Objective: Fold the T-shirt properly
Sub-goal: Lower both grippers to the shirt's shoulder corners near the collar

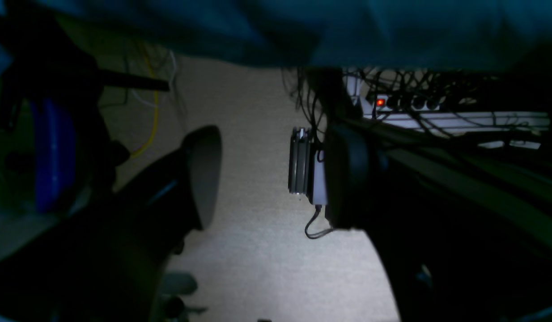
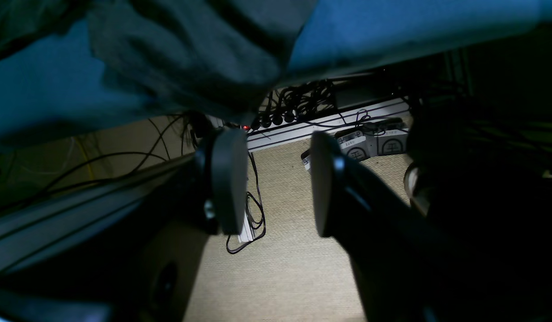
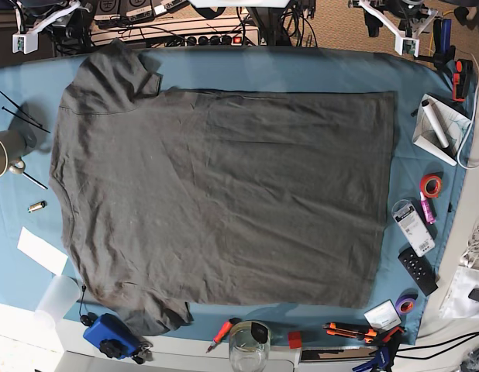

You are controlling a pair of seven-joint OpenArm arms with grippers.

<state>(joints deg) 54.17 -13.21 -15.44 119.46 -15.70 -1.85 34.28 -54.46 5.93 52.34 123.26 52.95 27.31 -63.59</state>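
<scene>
Lying flat across the teal table cloth (image 3: pixel 301 70), the T-shirt (image 3: pixel 224 194) sits spread wide. Right gripper (image 2: pixel 273 183) hangs past the table edge, jaws parted and empty, a shirt sleeve draped just above. Left gripper (image 1: pixel 267 174) gapes wide over the floor. Glass jar (image 3: pixel 249 350) at the near edge, contents unclear.

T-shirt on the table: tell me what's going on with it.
The dark grey T-shirt lies spread flat on the teal table cloth, not yet folded. Neither arm is touching it. Both wrist views look past the table edge to the floor; the left end effector and right end effector stand open and empty.
</scene>
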